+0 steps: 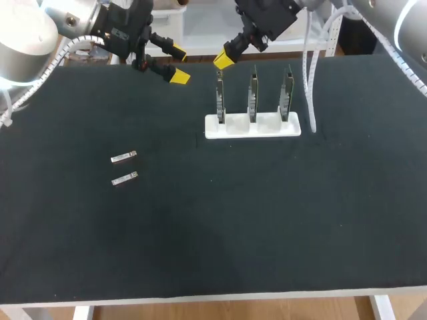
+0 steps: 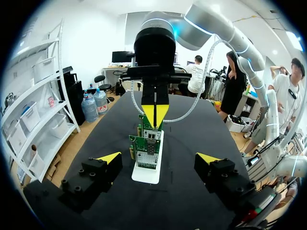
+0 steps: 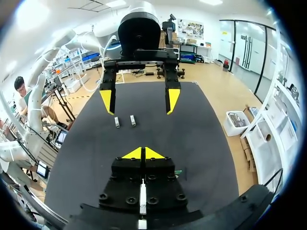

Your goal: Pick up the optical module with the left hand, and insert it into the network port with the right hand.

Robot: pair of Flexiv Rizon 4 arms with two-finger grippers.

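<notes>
While the left end effector [image 1: 179,65] hangs, modules [image 1: 123,157] lie close together.

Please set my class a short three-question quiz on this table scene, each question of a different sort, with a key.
1. How many optical modules lie on the table?
2. True or false: the left tool is gripping one of them.
3. Choose one: the circuit boards standing in the white holder number A) two, B) three, C) five.

Key: 1) two; 2) false, it is open and holds nothing; 3) B.
</notes>
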